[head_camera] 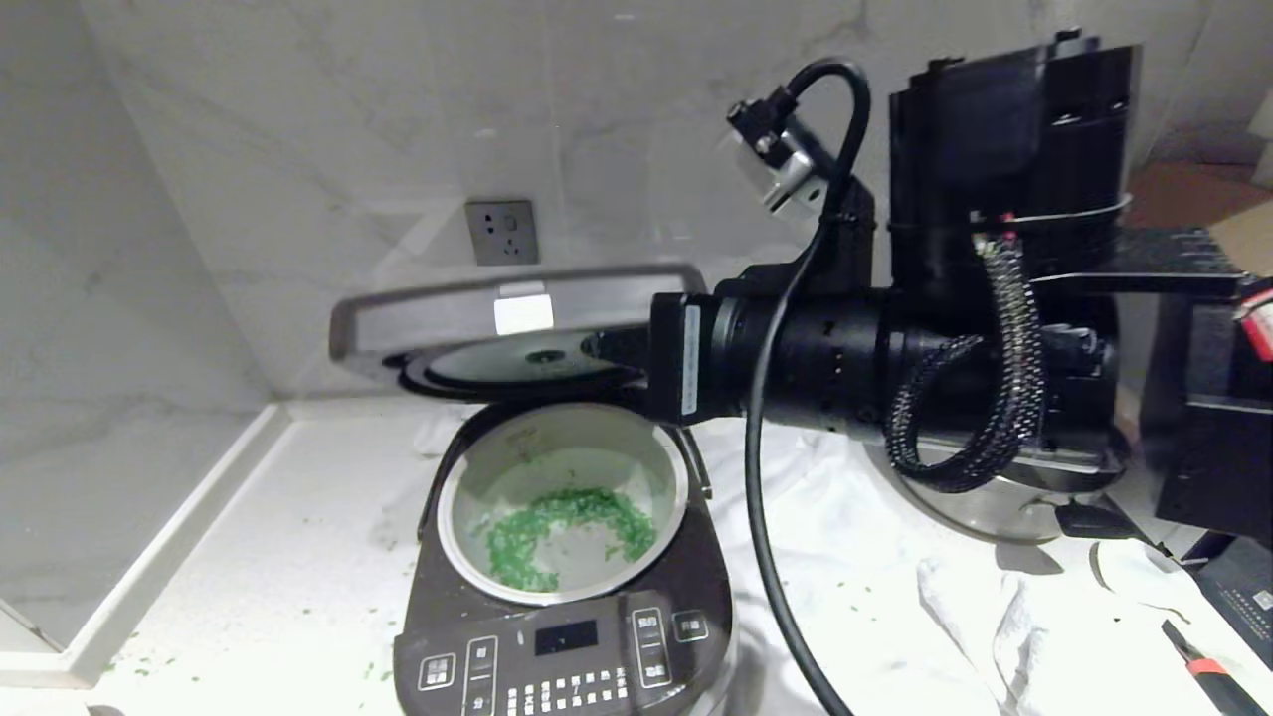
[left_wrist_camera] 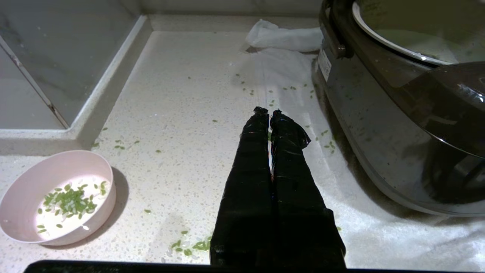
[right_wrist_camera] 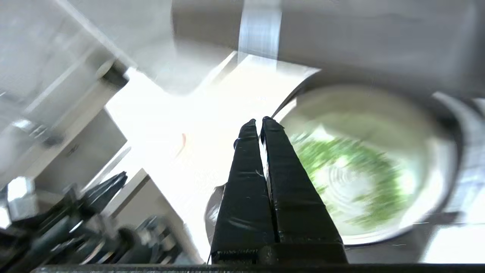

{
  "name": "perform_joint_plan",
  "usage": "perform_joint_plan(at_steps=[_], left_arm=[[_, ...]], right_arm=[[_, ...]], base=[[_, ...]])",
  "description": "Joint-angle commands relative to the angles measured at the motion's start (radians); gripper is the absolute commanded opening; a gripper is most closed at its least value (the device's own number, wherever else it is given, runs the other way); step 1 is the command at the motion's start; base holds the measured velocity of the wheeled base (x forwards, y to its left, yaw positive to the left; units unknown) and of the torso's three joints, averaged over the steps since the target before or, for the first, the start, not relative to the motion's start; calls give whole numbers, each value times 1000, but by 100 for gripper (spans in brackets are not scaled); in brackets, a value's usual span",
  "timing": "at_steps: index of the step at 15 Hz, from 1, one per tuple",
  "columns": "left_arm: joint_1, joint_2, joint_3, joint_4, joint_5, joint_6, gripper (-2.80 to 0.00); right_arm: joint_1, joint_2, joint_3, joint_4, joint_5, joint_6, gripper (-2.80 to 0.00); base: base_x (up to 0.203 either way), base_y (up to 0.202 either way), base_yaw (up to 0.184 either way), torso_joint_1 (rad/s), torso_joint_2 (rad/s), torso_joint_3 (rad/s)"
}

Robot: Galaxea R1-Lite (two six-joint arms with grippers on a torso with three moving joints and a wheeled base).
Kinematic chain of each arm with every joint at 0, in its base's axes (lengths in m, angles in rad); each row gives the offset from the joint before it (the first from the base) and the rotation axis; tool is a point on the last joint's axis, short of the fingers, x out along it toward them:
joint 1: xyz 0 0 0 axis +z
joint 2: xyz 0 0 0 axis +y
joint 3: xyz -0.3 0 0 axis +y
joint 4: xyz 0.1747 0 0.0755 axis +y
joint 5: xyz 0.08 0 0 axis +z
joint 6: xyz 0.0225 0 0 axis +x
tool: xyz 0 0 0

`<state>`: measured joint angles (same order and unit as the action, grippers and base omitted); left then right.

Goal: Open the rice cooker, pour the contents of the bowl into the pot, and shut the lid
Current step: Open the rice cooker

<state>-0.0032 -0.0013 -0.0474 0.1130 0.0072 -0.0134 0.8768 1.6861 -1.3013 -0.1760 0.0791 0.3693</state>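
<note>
The dark rice cooker (head_camera: 567, 636) stands on the counter with its lid (head_camera: 517, 313) tilted about halfway over the back of the pot (head_camera: 557, 452). Green grains (head_camera: 567, 522) lie on the pot's white floor. My right arm (head_camera: 845, 358) reaches in from the right to the lid's edge, and its fingers show dark against the lid's underside. In the right wrist view the right gripper (right_wrist_camera: 259, 121) is shut and empty, beside the pot (right_wrist_camera: 379, 113) and under the lid (right_wrist_camera: 360, 38). My left gripper (left_wrist_camera: 269, 112) is shut over the counter, left of the cooker (left_wrist_camera: 379, 125). The pink bowl (left_wrist_camera: 22, 189) holds a few green grains (left_wrist_camera: 70, 201).
A shiny steel saucepan (head_camera: 985, 507) sits under my right arm, on a crumpled white cloth (head_camera: 995, 607). Black equipment (head_camera: 1213, 418) stands at the right. A wall socket (head_camera: 502, 232) is behind the cooker. Loose grains (left_wrist_camera: 189, 248) dot the counter, and a raised ledge (head_camera: 179, 537) borders its left.
</note>
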Motion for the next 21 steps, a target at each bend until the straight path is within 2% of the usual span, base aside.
perform_joint_plan(at_steps=[1,5,8,11,15,19,21], left_arm=[[0,-2,0,1,0,0,-280],[0,-2,0,1,0,0,-280],[0,-2,0,1,0,0,-280],[0,-2,0,1,0,0,-280],[1,-2,0,1,0,0,-280],[2,-2,0,1,0,0,-280],[2,-2,0,1,0,0,-280]], right_arm=[[-1,-95,18,-4,-49,-38,-280],[-1,-197,78,-4,-131,-117,-280],[-10,-294,180,-5,-259,-205,-280],[-31,-441,296,-4,-311,-243,-280],[-157,-600,435,5,-324,-251,-280],[-302,-756,514,96,-331,-251,-280],[-368,-811,569,108,-380,-266,-280]], base=[[0,0,0,0,0,0],[0,0,0,0,0,0],[0,0,0,0,0,0],[0,0,0,0,0,0],[0,0,0,0,0,0],[0,0,0,0,0,0],[0,0,0,0,0,0]])
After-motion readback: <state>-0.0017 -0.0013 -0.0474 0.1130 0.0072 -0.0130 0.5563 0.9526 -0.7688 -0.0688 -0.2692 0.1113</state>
